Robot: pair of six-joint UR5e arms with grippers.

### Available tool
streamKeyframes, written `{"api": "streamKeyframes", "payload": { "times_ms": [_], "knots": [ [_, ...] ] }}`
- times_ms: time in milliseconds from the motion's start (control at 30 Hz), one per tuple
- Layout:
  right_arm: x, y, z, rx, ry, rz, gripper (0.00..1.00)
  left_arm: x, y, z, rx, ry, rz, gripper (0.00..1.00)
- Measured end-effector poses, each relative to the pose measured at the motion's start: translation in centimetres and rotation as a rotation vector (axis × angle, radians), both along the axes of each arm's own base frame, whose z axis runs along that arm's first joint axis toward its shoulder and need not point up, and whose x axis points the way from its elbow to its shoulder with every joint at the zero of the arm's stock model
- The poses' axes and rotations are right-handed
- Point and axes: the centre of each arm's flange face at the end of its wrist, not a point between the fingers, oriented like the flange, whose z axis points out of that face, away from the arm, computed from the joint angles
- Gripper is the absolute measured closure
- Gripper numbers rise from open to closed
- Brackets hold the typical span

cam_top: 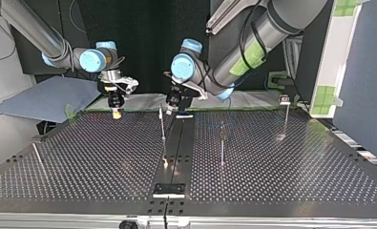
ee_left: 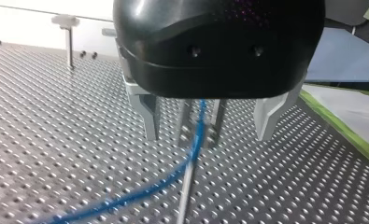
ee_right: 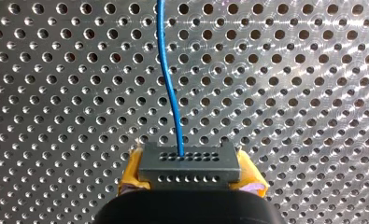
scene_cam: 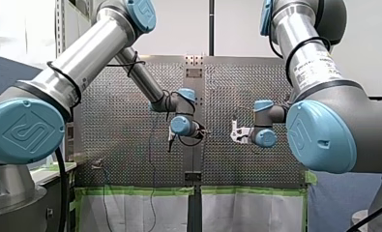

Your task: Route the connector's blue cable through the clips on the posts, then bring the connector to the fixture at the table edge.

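Observation:
In the right wrist view my right gripper (ee_right: 190, 183) is shut on the dark grey connector (ee_right: 190, 164), its yellow pads (ee_right: 131, 173) on both sides. The blue cable (ee_right: 169, 88) leaves the connector and runs ahead over the perforated table. In the left wrist view my left gripper (ee_left: 209, 135) is open, with its metal fingers (ee_left: 149, 116) wide apart. The blue cable (ee_left: 198, 133) passes between them, beside a thin post (ee_left: 187, 186). In the top view my right gripper (cam_top: 116, 113) hangs at the left and my left gripper (cam_top: 169, 110) over a post (cam_top: 162, 125).
More posts stand on the perforated table (cam_top: 272, 176): one (cam_top: 222, 140) near the middle, one (cam_top: 285, 114) at the top view's right, and a leaning one (cam_top: 38, 157) at its left. The fixture (cam_top: 169, 190) sits at the near table edge. A blue-grey sheet (cam_top: 47, 100) lies behind the left corner.

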Motion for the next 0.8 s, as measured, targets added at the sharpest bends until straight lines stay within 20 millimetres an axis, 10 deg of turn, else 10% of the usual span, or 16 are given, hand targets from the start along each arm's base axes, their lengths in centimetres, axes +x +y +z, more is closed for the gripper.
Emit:
{"api": "streamKeyframes", "payload": {
  "times_ms": [800],
  "knots": [
    [-0.1,0.0,-0.3,0.007,0.001,-0.001,1.0,-2.6,-0.9,0.3,0.018,0.028,-0.045,0.01]
  ]
}}
